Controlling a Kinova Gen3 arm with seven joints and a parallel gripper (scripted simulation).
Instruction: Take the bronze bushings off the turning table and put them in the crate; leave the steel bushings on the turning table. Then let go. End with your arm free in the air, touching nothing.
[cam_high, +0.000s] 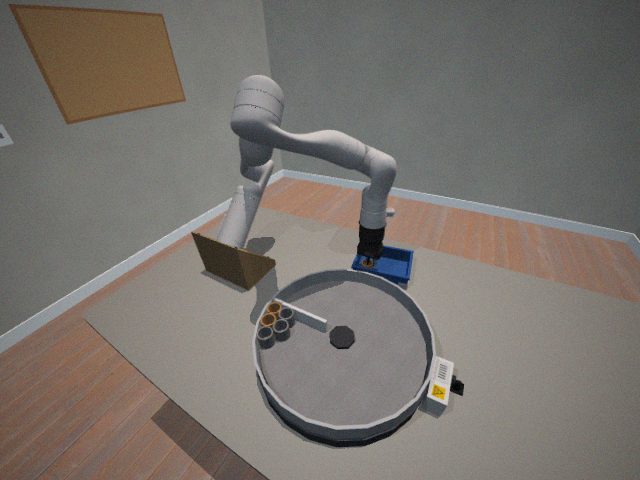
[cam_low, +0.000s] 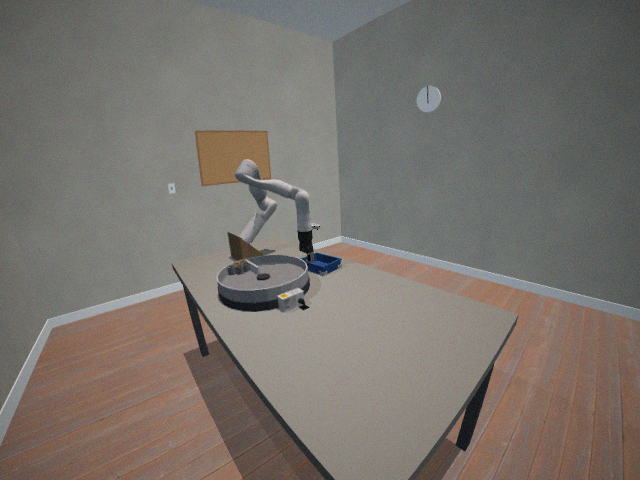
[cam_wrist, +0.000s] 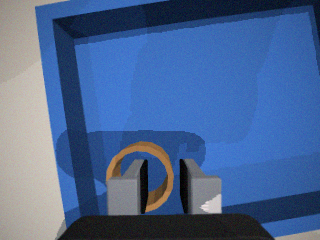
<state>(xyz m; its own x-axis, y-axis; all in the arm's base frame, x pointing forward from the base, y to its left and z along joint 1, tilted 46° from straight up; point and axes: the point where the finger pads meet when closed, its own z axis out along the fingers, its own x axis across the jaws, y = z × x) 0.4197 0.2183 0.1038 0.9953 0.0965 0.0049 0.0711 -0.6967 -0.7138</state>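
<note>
My gripper (cam_high: 368, 259) (cam_low: 310, 257) (cam_wrist: 163, 178) points down over the left end of the blue crate (cam_high: 410, 262) (cam_wrist: 44, 75). Its fingers are partly apart, with nothing held. A bronze bushing (cam_high: 367, 265) (cam_wrist: 142, 146) stands in the crate below the fingers, offset to the left in the wrist view. On the turning table (cam_high: 351, 384) (cam_low: 258, 295), one bronze bushing (cam_high: 273, 303) is by the white bar, and another bronze bushing (cam_high: 268, 324) is beside it. Three steel bushings, at the right (cam_high: 289, 321), middle (cam_high: 281, 335) and front (cam_high: 265, 343), stand close against them.
A raised rim encloses the turning table. A white guide bar (cam_high: 305, 315) reaches inward from the rim toward the dark hub (cam_high: 341, 336). A white box (cam_high: 438, 386) (cam_low: 290, 300) sits at the rim's right. A brown wedge-shaped panel (cam_high: 227, 263) (cam_low: 240, 246) stands near the arm's base.
</note>
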